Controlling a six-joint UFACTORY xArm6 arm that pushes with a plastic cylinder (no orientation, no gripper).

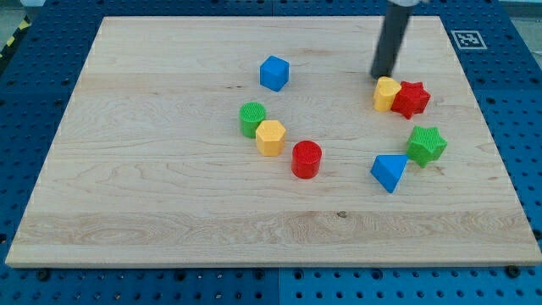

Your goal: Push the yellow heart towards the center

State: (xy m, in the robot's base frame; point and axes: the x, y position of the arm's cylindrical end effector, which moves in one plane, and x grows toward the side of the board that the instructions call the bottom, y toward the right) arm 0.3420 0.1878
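Resting on a blue pegboard counter [51, 42] is a pale wooden board [169, 203], its grain running across the view. My tip [380, 78] touches the board near the view's top right, just above the yellow heart [387, 93], close to or touching it. No claw shows, only the dark rod. The heart sits right of the board's middle, touching a red star [412, 99] on its right. Below them lie a green star [426, 145] and a blue triangle [389, 172]. Around the middle are a blue cube [273, 73], green cylinder [251, 119], yellow hexagon [270, 137] and red cylinder [306, 159]. A black-and-white marker [467, 38] sits at the top right corner.
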